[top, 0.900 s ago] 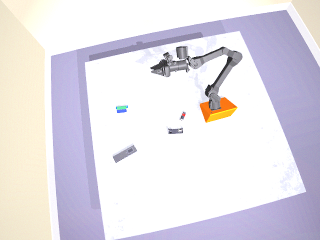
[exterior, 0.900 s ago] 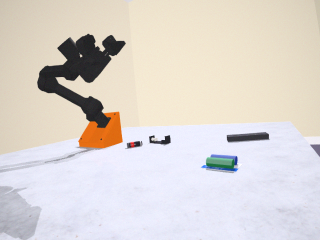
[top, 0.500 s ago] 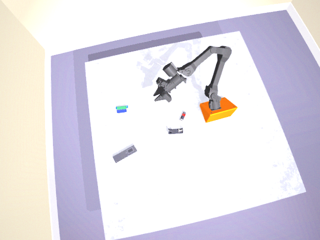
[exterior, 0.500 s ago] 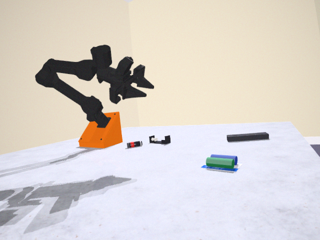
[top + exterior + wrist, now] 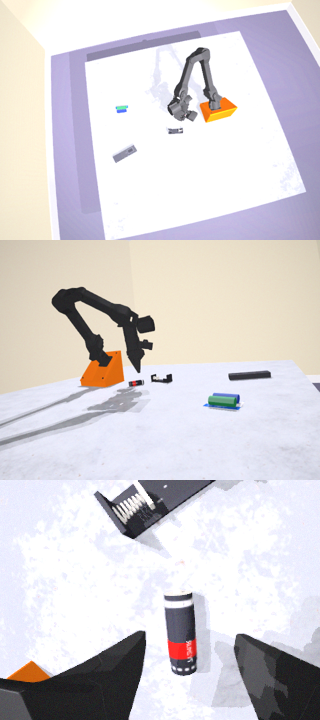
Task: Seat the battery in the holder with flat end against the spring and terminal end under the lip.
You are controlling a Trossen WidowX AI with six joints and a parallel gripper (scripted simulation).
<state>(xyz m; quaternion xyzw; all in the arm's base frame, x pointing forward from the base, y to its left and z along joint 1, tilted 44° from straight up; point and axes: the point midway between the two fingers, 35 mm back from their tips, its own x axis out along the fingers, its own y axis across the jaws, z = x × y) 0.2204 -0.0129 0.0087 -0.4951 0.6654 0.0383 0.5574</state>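
The gripper (image 5: 190, 660) hangs above the battery (image 5: 180, 634), its 2 dark fingers about half open and holding nothing. In the wrist view the battery lies on the white table (image 5: 67, 574) at the centre of the frame, between the fingers but well below them, its long axis running up and down the picture. Its red band sits toward the lower end and a pale cap shows at the upper end. The holder (image 5: 170, 480) lies in the upper part of that frame, angled from upper right to lower left, with the spring (image 5: 131, 504) at its lower-left end. It is near the battery but apart from it. In the exterior view the fingertips hover over the battery (image 5: 136, 382), left of the holder (image 5: 161, 378) and right of the orange base (image 5: 103, 373).

The step in hand looks like the descent to grasp. To do it well, I judge the fingers should come straight down astride the battery's middle, closing across its round sides so it cannot roll or swing. Gripping near mid-length would keep it level for a flat insert. Which end is flat cannot be read clearly here. A green and blue roll (image 5: 223, 400) and a dark bar (image 5: 249, 375) sit far off at the right.
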